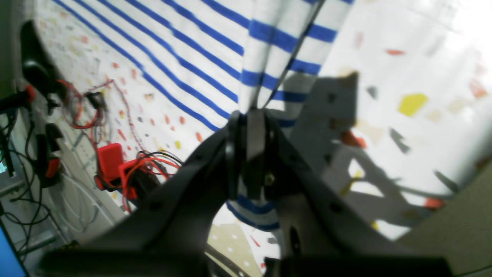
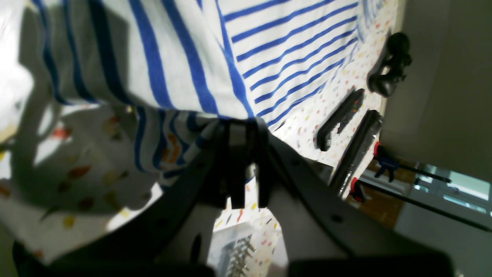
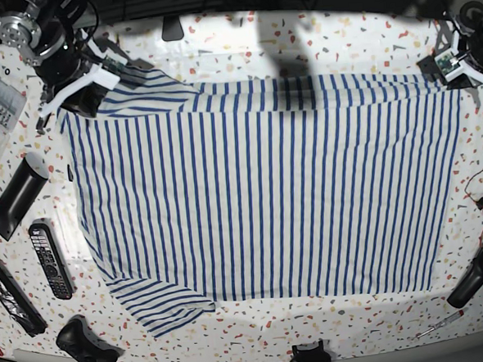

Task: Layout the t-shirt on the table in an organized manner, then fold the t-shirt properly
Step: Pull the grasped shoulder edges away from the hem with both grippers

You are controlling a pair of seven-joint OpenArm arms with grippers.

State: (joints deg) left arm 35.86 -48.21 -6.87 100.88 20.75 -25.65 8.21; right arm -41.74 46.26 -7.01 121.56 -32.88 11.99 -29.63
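Both grippers, left (image 1: 253,115) and right (image 2: 242,125), are clamped on far corners of the striped t-shirt (image 3: 258,188), which lies spread across the speckled table (image 3: 315,37)

The right gripper (image 2: 246,154) is closed on a bunched edge of the t-shirt (image 2: 184,57), which spreads away over the table (image 2: 307,127). Right of the cloth lie a remote (image 2: 340,117), a long dark bar (image 2: 359,148) and a black controller (image 2: 390,69).
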